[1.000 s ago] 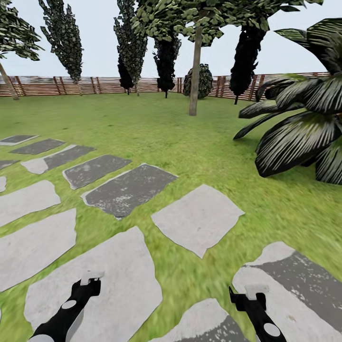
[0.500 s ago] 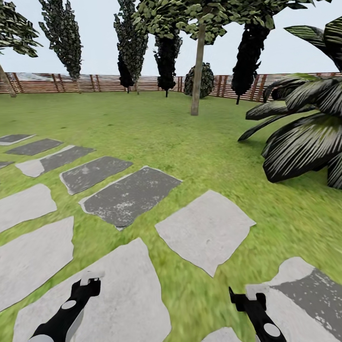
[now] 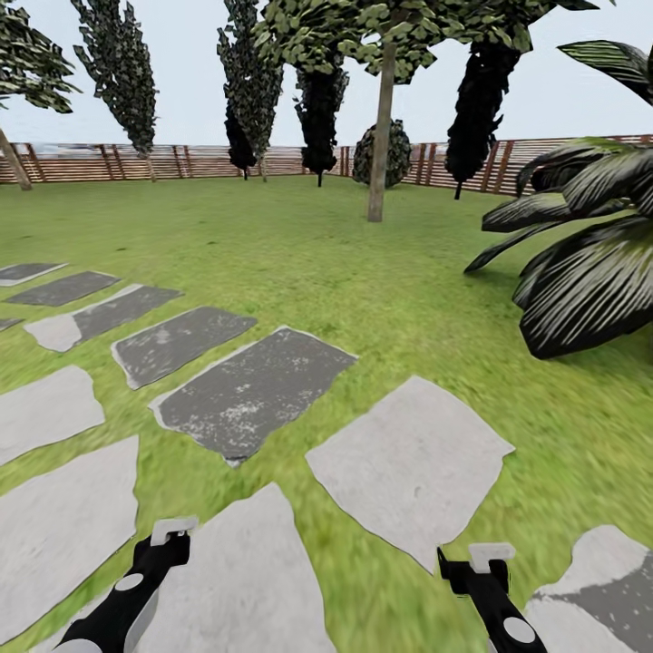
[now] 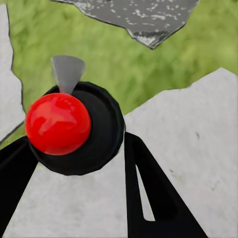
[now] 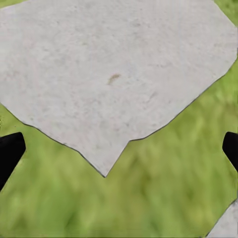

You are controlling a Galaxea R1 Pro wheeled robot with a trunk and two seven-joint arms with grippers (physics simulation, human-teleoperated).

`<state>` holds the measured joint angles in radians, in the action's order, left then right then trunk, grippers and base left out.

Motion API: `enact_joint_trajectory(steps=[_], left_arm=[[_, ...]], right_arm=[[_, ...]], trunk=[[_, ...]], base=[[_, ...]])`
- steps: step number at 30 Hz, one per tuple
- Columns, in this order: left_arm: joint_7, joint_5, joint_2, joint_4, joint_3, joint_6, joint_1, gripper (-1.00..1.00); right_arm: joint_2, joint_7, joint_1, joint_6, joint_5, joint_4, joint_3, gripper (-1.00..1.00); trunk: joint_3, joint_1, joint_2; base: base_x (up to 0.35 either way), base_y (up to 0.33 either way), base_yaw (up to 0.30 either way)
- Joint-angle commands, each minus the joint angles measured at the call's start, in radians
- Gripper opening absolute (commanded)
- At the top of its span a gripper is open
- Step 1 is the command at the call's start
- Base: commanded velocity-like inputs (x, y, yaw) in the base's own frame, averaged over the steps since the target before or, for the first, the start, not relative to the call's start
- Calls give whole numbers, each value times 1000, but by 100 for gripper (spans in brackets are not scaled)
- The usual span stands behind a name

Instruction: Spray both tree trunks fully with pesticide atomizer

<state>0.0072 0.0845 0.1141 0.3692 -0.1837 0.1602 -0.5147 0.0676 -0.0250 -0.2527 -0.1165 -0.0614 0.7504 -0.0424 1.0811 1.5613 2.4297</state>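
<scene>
Lawn (image 3: 363, 272) with grey stepping stones (image 3: 413, 467) lay ahead of both grippers; left gripper (image 4: 74, 148) clasped a red-capped black object (image 4: 58, 123); right gripper (image 5: 119, 148) was spread wide

Green lawn (image 3: 299, 263), grey stepping stones (image 3: 413, 467), brown slat fence (image 3: 181, 161), pale sky.

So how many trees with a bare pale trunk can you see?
2. The middle tree stands straight ahead; the leaning tree is at the far left by the fence. Others may be hidden.
</scene>
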Motion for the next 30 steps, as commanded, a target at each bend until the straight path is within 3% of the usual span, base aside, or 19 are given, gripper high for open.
enact_joint_trajectory(steps=[1, 30], left_arm=[[1, 9, -1, -1, -5, 4, -1, -100], [1, 9, -1, -1, -5, 4, -1, -100]], right_arm=[[0, -3, 0, -2, -6, 0, -1, 100], [0, -3, 0, -3, -6, -2, -1, 100]], trunk=[[1, 0, 0], [1, 0, 0]], base=[[324, 136, 0], [325, 113, -21]])
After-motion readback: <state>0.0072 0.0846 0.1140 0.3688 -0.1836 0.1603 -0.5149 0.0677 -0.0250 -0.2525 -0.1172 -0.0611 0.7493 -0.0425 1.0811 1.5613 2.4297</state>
